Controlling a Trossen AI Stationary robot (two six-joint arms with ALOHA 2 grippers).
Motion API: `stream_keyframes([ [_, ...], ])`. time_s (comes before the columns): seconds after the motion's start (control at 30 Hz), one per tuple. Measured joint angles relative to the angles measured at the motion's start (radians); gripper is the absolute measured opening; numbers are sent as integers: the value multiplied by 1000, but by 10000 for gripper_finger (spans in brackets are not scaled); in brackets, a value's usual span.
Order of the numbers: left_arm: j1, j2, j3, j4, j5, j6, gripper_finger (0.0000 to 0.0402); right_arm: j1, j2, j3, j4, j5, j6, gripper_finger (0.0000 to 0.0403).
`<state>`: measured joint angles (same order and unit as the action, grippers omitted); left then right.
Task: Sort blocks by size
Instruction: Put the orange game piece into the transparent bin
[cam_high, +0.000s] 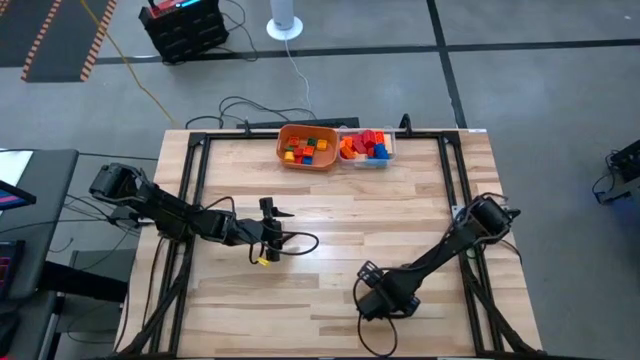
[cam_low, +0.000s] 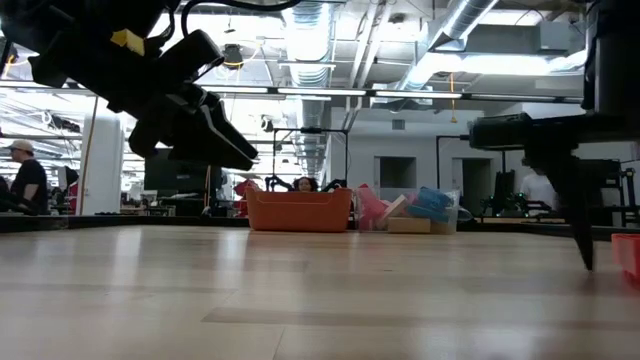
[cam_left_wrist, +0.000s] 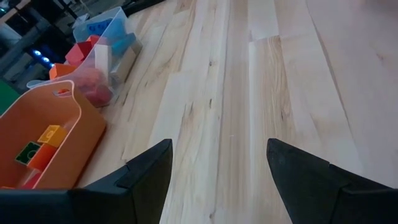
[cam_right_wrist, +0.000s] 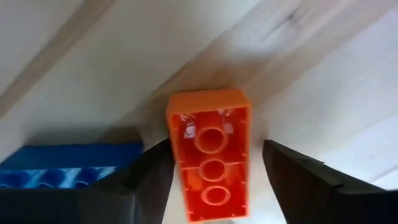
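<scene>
An orange long brick (cam_right_wrist: 210, 155) lies on the table with its hollow underside up. A blue brick (cam_right_wrist: 62, 168) lies beside it. My right gripper (cam_right_wrist: 211, 180) is open near the table's front edge (cam_high: 372, 300), low over the orange brick, one finger on either side of it. In the high view the gripper hides both bricks. My left gripper (cam_left_wrist: 217, 168) is open and empty above the bare table's middle left (cam_high: 272, 222). Several small blocks lie in the orange bowl (cam_high: 307, 147). Larger blocks lie in the clear container (cam_high: 366, 147).
The bowl (cam_left_wrist: 43, 137) and the container (cam_left_wrist: 106, 50) stand side by side at the table's far edge, ahead of my left gripper. A black frame (cam_high: 195, 160) runs along the table's sides. People show in the room beyond the table (cam_low: 25, 175).
</scene>
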<state>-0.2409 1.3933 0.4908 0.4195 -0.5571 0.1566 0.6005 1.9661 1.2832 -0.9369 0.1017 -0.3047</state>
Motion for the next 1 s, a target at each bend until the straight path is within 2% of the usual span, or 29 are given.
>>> stream_keyframes([
  [0.13,0,0,0,-3,-3,1,253,-12,-6,-1,-1,-5,0,234],
  [0.3,0,0,0,-3,-8,4,253,-27,-10,-2,-3,-3,-8,161],
  [0.5,0,0,0,1,-9,2,253,-87,-10,-2,-21,30,-6,160],
  [0.57,0,0,0,2,-9,-1,253,-126,-10,-2,-58,90,7,160],
  [0.73,0,0,0,41,-9,3,253,-279,-47,-3,-185,361,75,160],
  [0.8,-6,0,0,81,-10,2,253,-358,-88,-3,-203,423,93,160],
  [0.9,-38,0,0,156,-46,26,253,-477,-166,-3,-177,498,90,160],
  [1.0,-75,0,0,207,-87,86,253,-597,-257,-3,-59,542,41,160],
])
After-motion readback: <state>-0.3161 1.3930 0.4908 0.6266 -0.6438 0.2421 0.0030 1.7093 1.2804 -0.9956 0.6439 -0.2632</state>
